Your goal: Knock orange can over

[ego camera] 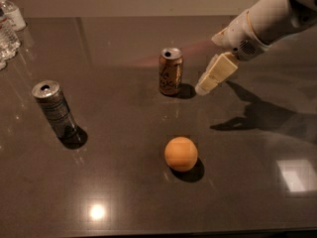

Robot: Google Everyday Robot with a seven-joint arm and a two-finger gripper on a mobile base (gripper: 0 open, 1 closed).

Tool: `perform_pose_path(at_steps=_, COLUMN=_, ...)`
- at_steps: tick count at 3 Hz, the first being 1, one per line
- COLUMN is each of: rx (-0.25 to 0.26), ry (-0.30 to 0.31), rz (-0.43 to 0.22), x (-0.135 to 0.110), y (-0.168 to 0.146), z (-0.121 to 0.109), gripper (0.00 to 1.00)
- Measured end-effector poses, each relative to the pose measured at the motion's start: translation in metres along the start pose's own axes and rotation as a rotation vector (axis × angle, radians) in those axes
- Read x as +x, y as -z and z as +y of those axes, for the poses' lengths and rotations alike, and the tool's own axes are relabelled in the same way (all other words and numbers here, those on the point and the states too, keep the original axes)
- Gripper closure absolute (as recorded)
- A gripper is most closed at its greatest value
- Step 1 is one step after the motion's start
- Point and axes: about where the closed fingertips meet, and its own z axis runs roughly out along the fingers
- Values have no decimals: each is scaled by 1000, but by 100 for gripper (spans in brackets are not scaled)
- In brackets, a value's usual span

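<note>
A dark, glossy table (pixel 124 192) fills the scene, catching ceiling lights as bright patches near its front edge and at the right. The robot's white arm (pixel 267 19) reaches in from the upper right corner and slants down toward the middle of the table, casting a sharp shadow on the surface to its right. At the arm's end the cream-coloured gripper (pixel 204 87) hangs tilted, tip down and to the left, just beside the right flank of the orange can (pixel 171 72). A narrow gap shows between the two. Whether the gripper is open or closed cannot be told from this angle.

A silver-grey striped can (pixel 54 108) stands near the left edge, well apart from the rest. The orange can stands upright at the centre of the table toward the back, its silver top and pull-tab hole showing. An orange ball (pixel 181 153) rests in front of it, nearer the camera. Clear plastic water bottles (pixel 9 29) crowd the far left corner, partly cut off.
</note>
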Motion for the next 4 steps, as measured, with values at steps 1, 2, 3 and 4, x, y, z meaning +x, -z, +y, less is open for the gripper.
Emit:
perform_pose_path(at_steps=1, rx=-22, ry=-20, rz=-43, x=-12, y=-21, z=-2, gripper=0)
perform_pose_path(at_steps=2, rx=-49, ry=-37, rz=-82, x=-25, y=-37, z=-2, gripper=0)
perform_pose_path(at_steps=3, rx=-72, ry=-48, rz=-119, x=-36, y=-51, z=-2, gripper=0)
perform_pose_path(at_steps=4, rx=-84, ry=-54, rz=-146, x=-42, y=-64, z=-1, gripper=0)
